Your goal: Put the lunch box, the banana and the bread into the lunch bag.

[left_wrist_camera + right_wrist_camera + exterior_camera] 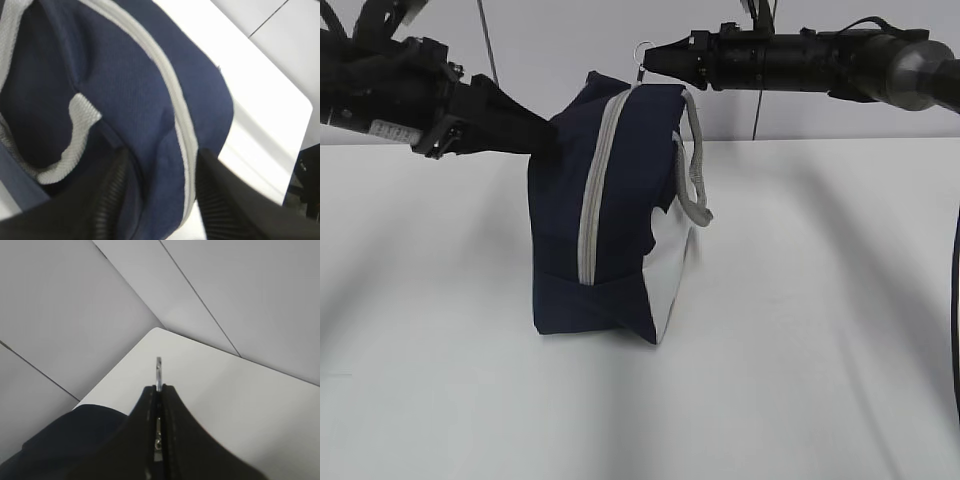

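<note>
The navy lunch bag (590, 230) with a white side panel stands on the table, its grey zipper (592, 200) running up its front. My left gripper (548, 135) is opening at the bag's upper left fabric; in the left wrist view (160, 192) its fingers (112, 200) are apart around a navy fold with the zipper (175, 100). My right gripper (648, 60) is shut on the metal ring pull (642, 46) at the bag's top; the ring (158, 371) sticks out past the closed fingertips (159, 390). The lunch box, banana and bread are out of view.
A grey webbing handle (697, 165) hangs on the bag's right side. The white table (800, 330) spreads round the bag, with a wall behind. The table's far corner (155, 332) shows in the right wrist view.
</note>
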Controlling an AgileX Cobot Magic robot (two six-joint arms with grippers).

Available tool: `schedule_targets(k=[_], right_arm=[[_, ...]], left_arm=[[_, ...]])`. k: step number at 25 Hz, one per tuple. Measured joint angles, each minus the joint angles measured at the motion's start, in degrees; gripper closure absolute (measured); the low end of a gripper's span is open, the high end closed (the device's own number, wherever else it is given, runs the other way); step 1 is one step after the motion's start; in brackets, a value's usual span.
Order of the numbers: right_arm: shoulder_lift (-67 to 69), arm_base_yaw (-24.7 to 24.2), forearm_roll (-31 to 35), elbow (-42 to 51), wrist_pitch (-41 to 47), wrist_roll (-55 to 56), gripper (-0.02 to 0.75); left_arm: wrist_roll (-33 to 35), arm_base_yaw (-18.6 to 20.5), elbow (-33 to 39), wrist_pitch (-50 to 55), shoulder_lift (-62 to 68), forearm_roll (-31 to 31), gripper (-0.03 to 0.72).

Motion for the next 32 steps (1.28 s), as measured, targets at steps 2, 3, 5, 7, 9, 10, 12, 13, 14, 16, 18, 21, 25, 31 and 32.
schedule_targets(k=[2, 3, 5, 7, 9, 10, 12, 13, 14, 16, 18, 21, 25, 31, 32], right_arm=[[0.1, 0.0, -0.4, 0.0, -0.1, 0.1, 0.754], [0.2, 0.0, -0.6, 0.0, -0.2, 0.1, 0.754], [0.5, 0.0, -0.6, -0.1, -0.3, 0.2, 0.754], [1.0, -0.1, -0.8, -0.2, -0.3, 0.2, 0.754], [1.4, -0.2, -0.8, -0.2, -0.3, 0.3, 0.754], [1.7, -0.2, -0.8, -0.2, -0.3, 0.5, 0.754], [1.9, -0.2, -1.1, -0.2, -0.3, 0.4, 0.754], [1.8, -0.2, -1.1, -0.2, -0.1, 0.4, 0.754], [1.8, -0.2, -1.1, -0.2, 0.4, 0.4, 0.754], [1.8, -0.2, -1.0, -0.2, 1.0, 0.5, 0.754], [1.9, -0.2, -1.0, -0.4, 1.3, 0.6, 0.754], [1.9, -0.2, -1.0, -0.5, 1.3, 0.6, 0.754], [1.9, -0.2, -1.0, -0.5, 1.3, 0.6, 0.754], [1.9, -0.2, -1.1, -0.6, 1.3, 0.6, 0.754], [1.9, -0.2, -1.1, -0.6, 1.3, 0.6, 0.754]], left_arm=[[-1.3, 0.0, 0.0, 0.0, -1.0, -0.7, 0.309], [-1.9, 0.0, 0.0, -0.5, -1.6, -1.7, 0.295], [-4.0, 0.0, -0.1, -4.0, -2.8, -4.0, 0.281], [-6.0, 0.0, -1.4, -9.2, -3.2, -4.8, 0.275], [-8.0, 0.1, -3.8, -13.0, -2.7, -4.5, 0.274], [-9.2, 0.1, -5.7, -14.0, -1.7, -3.6, 0.274], [-11.9, 0.1, -10.5, -14.1, 0.6, -0.9, 0.274], [-13.6, 0.1, -12.7, -13.8, 2.0, 0.7, 0.274], [-15.2, 0.1, -15.2, -13.2, 3.8, 2.7, 0.274], [-18.5, 0.1, -19.6, -11.8, 7.4, 5.9, 0.274], [-20.7, 0.1, -23.8, -9.9, 11.4, 8.1, 0.274], [-23.8, -0.2, -28.8, -8.7, 16.5, 10.4, 0.274], [-27.4, -1.0, -34.2, -7.2, 22.3, 11.7, 0.267], [-29.3, -3.0, -39.7, -6.2, 27.6, 12.1, 0.267], [-30.0, -3.2, -40.4, -6.2, 28.2, 12.7, 0.266]])
